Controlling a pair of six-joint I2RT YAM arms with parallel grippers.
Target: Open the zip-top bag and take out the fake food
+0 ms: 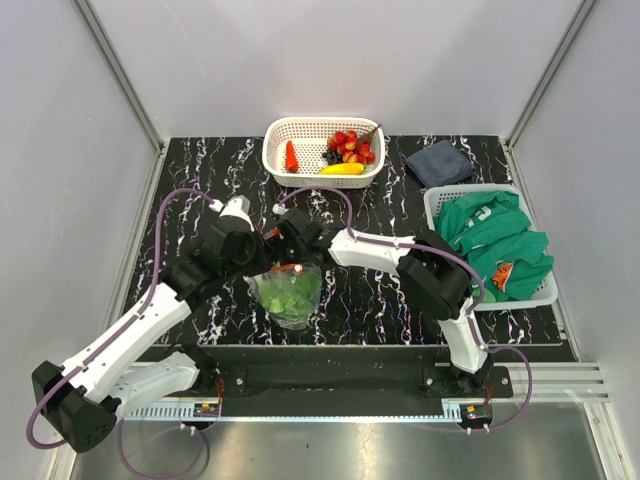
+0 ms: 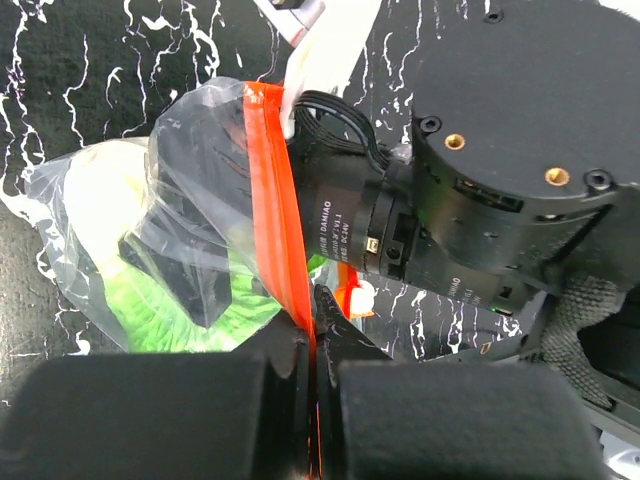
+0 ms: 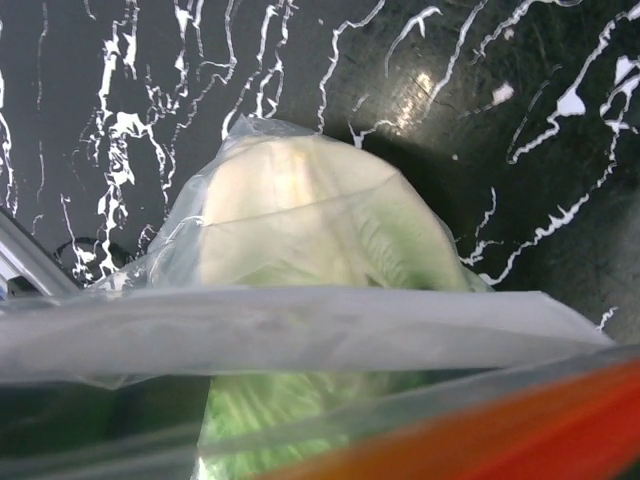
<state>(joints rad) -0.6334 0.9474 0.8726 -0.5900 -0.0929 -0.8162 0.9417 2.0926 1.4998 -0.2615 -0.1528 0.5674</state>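
The clear zip-top bag [image 1: 275,288] hangs between my two grippers over the near middle of the table, with green lettuce [image 1: 293,300] inside. My left gripper [image 2: 315,345] is shut on the bag's orange zip strip [image 2: 275,200]; in the top view it [image 1: 264,256] is at the bag's top left. My right gripper [image 1: 292,244] is at the strip's other end, with a dark finger [image 2: 190,270] showing through the plastic. In the right wrist view the bag's rim [image 3: 300,330] crosses the lower part of the frame, with lettuce [image 3: 300,215] below it and my fingers hidden. The banana, grapes, strawberries and pepper lie in the white basket [image 1: 275,135].
A second white basket [image 1: 436,200] at the right holds green cloth [image 1: 500,240]. A dark grey cloth [image 1: 440,162] lies at the back right. The right arm's black wrist motor [image 2: 500,150] sits close beside my left gripper. Grey walls close in the table.
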